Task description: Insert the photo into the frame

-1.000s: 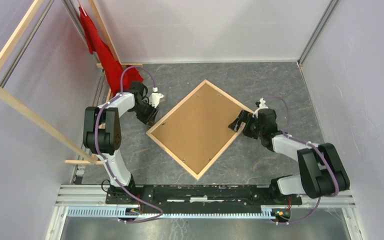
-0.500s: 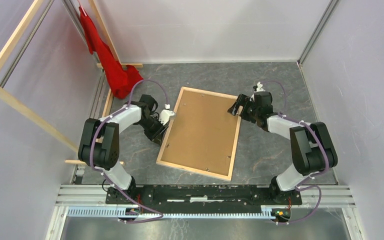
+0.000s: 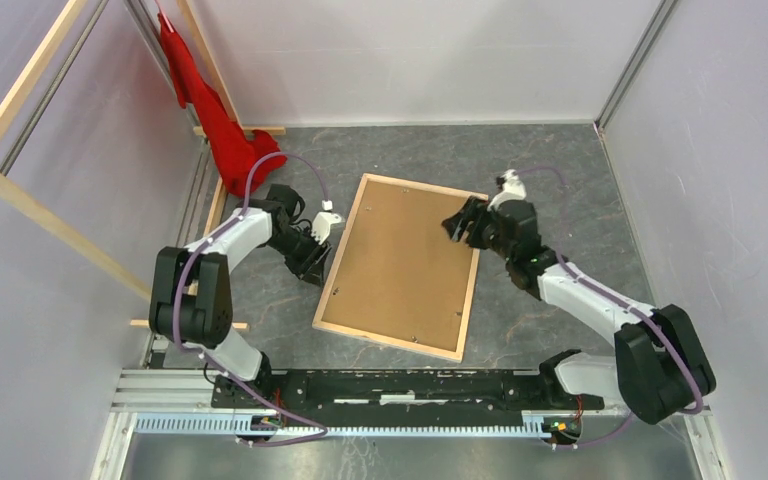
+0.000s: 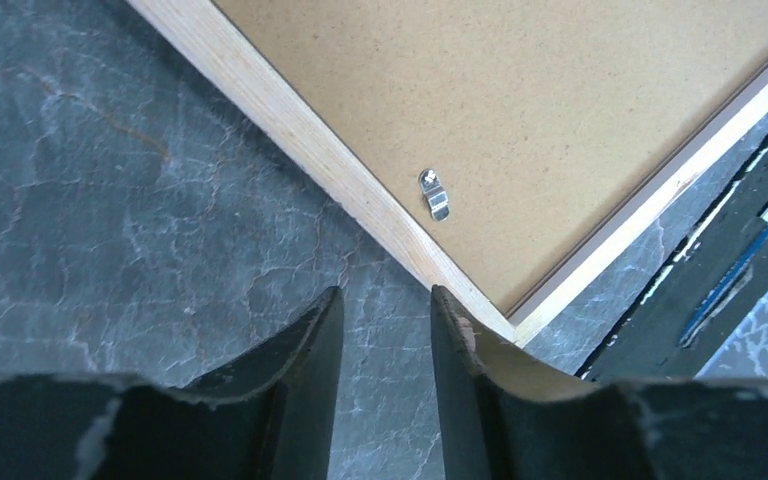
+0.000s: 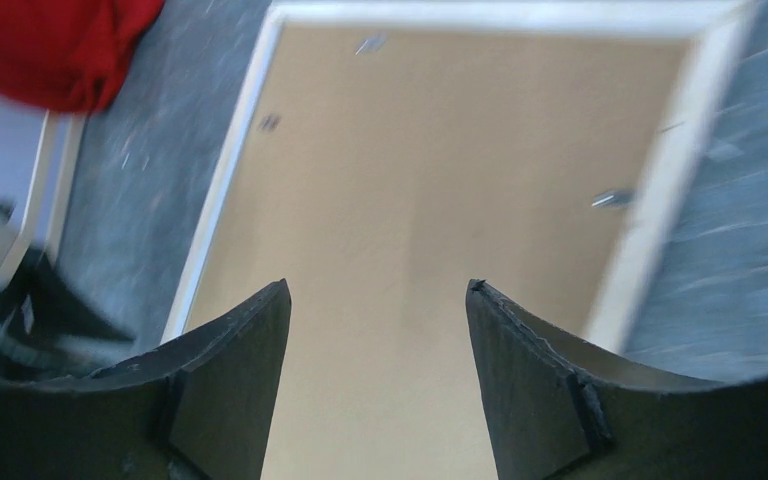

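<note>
One frame (image 3: 388,339) flat on the table (image 3: 560,170), pale wood side and brown backing board (image 3: 400,260) up. Left gripper (image 4: 385,300) low, just outside its left rail by the near corner, jaws barely apart, nothing in them. Right gripper (image 5: 378,292) hovering over the far right corner, jaws wide, empty too.

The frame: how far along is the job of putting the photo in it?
Not done yet: the frame lies back up with the board seated inside. In hand: nothing; left gripper beside its left rail, right gripper over the board, both empty. Left: unclear, since the photo is not visible.
</note>
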`<state>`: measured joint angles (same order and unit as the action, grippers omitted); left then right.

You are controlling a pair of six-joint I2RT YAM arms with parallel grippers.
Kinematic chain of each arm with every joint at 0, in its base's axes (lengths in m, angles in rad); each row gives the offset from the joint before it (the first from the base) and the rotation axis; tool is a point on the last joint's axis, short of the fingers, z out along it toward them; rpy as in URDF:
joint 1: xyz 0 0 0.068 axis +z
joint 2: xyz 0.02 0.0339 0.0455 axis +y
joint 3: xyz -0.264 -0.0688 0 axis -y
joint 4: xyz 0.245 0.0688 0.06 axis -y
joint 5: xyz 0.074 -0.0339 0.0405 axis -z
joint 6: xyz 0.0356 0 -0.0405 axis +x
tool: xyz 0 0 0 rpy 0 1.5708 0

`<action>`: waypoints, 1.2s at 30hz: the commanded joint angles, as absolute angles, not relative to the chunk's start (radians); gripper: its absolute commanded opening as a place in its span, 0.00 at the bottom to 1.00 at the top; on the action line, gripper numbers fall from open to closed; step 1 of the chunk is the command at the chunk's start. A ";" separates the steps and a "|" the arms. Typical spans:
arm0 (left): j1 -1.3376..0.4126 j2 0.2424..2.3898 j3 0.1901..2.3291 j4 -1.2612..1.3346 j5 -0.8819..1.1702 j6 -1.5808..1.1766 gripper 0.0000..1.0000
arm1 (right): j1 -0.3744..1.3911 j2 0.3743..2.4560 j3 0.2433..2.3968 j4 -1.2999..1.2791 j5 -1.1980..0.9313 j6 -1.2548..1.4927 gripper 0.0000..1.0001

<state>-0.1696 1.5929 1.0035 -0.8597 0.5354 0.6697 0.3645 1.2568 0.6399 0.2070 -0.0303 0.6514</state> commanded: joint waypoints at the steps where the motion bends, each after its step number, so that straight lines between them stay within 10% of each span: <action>1: -0.170 1.652 1.044 -0.872 0.608 0.702 0.40 | 0.531 1.265 0.570 0.308 -0.007 0.721 0.71; 6: -0.170 1.696 1.048 -0.843 0.607 0.694 0.25 | 0.675 1.349 0.523 0.465 -0.031 0.819 0.71; 36: -0.170 1.770 1.052 -0.845 0.582 0.682 0.09 | 1.036 1.916 0.905 0.607 -0.044 0.884 0.47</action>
<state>-0.1692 1.7470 1.0481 -0.8814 0.6109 0.6701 1.0248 1.8919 0.8612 0.5819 -0.0444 0.8906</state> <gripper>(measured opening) 0.105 0.494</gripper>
